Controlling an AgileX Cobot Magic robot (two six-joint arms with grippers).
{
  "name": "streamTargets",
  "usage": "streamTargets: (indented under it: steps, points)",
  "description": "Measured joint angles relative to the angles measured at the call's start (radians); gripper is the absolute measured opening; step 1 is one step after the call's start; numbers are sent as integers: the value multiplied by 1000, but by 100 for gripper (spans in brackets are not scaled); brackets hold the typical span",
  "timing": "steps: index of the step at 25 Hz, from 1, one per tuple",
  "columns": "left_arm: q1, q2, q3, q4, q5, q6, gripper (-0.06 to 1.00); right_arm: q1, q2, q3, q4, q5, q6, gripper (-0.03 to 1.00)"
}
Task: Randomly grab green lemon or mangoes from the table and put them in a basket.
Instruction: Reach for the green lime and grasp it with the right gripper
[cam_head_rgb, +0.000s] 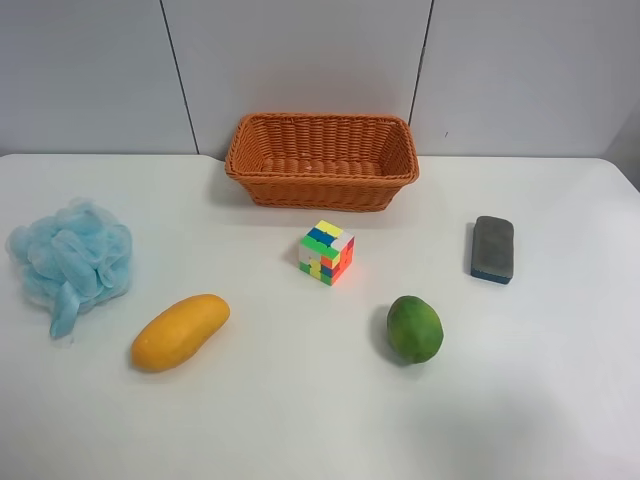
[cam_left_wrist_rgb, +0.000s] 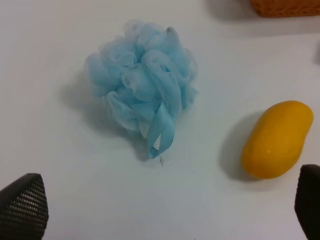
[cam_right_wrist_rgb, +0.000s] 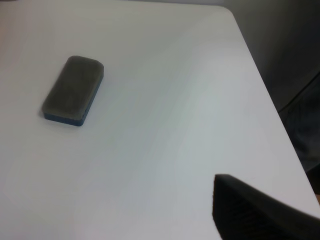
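The green lemon lies on the white table at the front, right of centre. The yellow-orange mango lies at the front left and also shows in the left wrist view. The wicker basket stands at the back centre with nothing seen inside; its corner shows in the left wrist view. My left gripper is open and empty, above the table near the mango and the sponge. Of my right gripper only one finger shows, with a wide gap beside it and nothing held. No arm shows in the exterior high view.
A light-blue mesh bath sponge lies at the left, beside the mango. A colourful puzzle cube sits in the middle. A grey eraser with a blue base lies at the right, near the table's edge.
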Motion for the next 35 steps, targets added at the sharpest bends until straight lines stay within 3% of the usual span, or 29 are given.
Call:
streamTargets:
  steps: [35]
  points:
    - [0, 0, 0, 0, 0, 0, 99, 0, 27, -12, 12, 15, -18, 99]
